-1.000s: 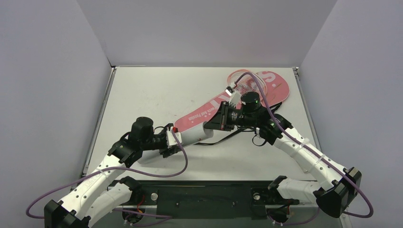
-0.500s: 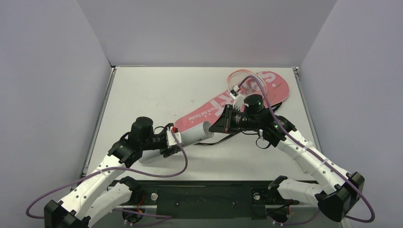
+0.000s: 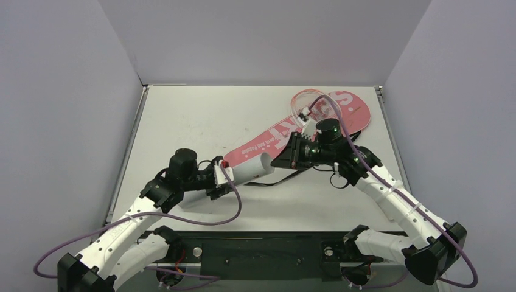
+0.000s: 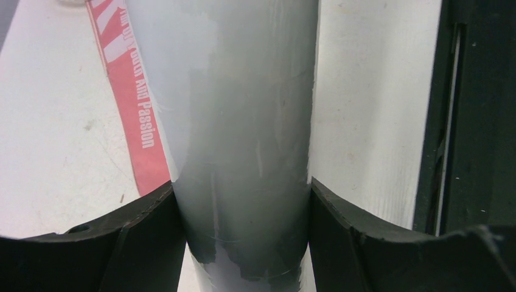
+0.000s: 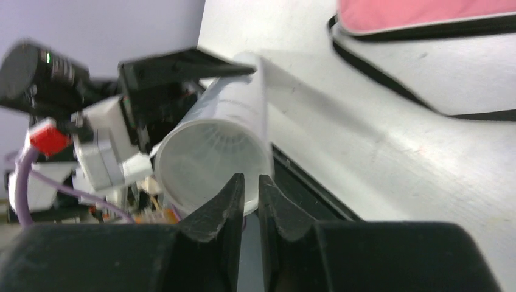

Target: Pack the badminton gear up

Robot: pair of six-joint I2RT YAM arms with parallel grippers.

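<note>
My left gripper (image 3: pixel 222 178) is shut on the long white tube (image 3: pixel 251 169), which lies tilted with its open mouth toward the right arm. In the left wrist view both black fingers (image 4: pixel 146 243) press the sides of the tube (image 4: pixel 243 121). My right gripper (image 3: pixel 285 156) hovers just off the tube's mouth. Its jaws stand slightly apart with nothing between them (image 5: pixel 251 182). A faint ribbed white shape shows deep inside the tube (image 5: pixel 213 143). The pink "SPORT" cover (image 3: pixel 344 109) lies behind, with a pink-and-white racket head (image 3: pixel 307 100) resting on it.
The cover's black strap (image 3: pixel 292 176) trails over the table between the arms and shows as dark curves (image 5: pixel 389 79) in the right wrist view. The cover's narrow end (image 4: pixel 131 91) runs beside the tube. A black rail (image 3: pixel 261 249) lines the near edge.
My right gripper has drawn back a little to the right, away from the tube's mouth, and its jaws have parted slightly. The left gripper and tube have stayed put.
</note>
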